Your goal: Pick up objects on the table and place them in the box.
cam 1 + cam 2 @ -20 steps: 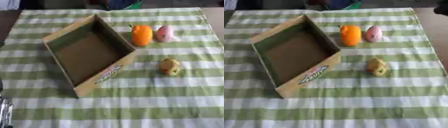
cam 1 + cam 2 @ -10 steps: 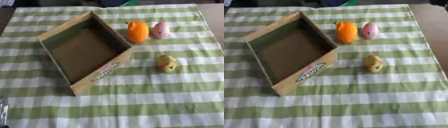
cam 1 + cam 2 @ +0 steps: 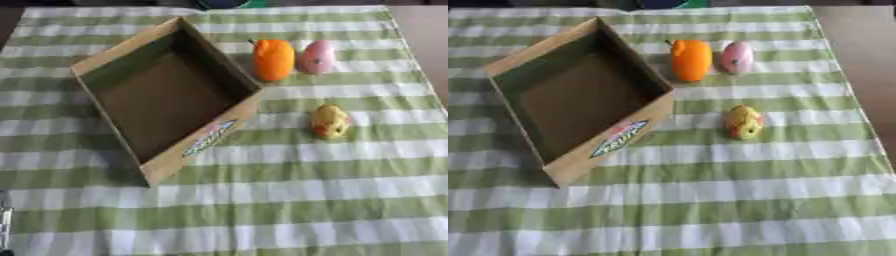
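Cardboard box (image 3: 166, 167) open, rectangular, orange obj (image 3: 273, 60) beside

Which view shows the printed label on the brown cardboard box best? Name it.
The right eye view: the label on the brown cardboard box is easier to read there. The left eye view shows the same label, nearly alike.

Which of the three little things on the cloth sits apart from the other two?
The yellowish one. It lies alone, nearer the camera, while the orange one and the pink one sit side by side farther back, beside the empty cardboard box.
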Robot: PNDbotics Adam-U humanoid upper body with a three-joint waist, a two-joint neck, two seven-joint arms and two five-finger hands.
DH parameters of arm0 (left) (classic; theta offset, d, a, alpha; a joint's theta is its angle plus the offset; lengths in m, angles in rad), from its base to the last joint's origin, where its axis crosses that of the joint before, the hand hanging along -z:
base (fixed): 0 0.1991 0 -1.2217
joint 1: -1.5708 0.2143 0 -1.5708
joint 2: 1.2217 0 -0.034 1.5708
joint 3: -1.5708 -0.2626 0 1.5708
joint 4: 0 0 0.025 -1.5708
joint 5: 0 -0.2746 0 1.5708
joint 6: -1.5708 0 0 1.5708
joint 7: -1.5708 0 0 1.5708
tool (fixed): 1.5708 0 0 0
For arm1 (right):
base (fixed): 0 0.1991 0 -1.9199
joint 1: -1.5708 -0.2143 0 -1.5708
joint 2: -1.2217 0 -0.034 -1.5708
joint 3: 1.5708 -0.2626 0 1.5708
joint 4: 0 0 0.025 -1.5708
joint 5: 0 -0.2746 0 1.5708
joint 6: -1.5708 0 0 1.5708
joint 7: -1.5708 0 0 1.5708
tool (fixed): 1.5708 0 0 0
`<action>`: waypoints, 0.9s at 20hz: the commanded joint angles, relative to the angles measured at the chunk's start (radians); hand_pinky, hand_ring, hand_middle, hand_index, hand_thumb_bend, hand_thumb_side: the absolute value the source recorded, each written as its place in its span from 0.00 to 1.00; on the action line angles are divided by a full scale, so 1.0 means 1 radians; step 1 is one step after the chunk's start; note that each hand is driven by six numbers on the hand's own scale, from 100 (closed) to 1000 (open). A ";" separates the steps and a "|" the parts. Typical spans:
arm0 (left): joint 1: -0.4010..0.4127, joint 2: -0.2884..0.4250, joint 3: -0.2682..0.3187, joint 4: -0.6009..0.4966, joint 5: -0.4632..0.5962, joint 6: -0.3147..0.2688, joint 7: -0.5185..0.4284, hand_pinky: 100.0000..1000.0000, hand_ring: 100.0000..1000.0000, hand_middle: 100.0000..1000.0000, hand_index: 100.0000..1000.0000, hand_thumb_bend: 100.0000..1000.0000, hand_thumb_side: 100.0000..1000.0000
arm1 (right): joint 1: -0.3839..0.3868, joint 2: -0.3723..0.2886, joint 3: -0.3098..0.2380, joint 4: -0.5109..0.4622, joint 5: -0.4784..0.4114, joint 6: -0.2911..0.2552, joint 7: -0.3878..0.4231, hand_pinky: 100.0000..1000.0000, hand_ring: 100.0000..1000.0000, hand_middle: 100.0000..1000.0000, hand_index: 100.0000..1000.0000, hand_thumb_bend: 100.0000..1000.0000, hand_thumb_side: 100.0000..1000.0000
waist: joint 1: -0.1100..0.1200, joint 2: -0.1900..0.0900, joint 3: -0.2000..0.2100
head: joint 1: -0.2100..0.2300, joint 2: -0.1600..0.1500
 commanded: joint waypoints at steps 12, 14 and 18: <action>0.000 0.022 -0.015 -0.017 0.002 0.004 -0.020 0.52 0.66 0.65 0.78 0.00 1.00 | -0.102 -0.255 0.234 0.119 0.187 -0.094 0.182 0.73 0.90 0.71 0.94 0.17 0.82 | -0.006 -0.017 0.017 | -0.024 -0.005; 0.001 0.022 -0.016 -0.017 0.002 0.004 -0.021 0.52 0.66 0.65 0.78 0.00 1.00 | -0.107 -0.254 0.252 0.133 0.212 -0.106 0.207 0.73 0.91 0.71 0.95 0.22 0.79 | -0.006 -0.016 0.018 | -0.025 -0.009; 0.002 0.023 -0.018 -0.017 0.002 0.004 -0.023 0.52 0.66 0.65 0.78 0.00 1.00 | -0.118 -0.248 0.284 0.159 0.264 -0.130 0.258 0.73 0.92 0.72 0.96 0.29 0.73 | -0.005 -0.016 0.018 | -0.027 -0.017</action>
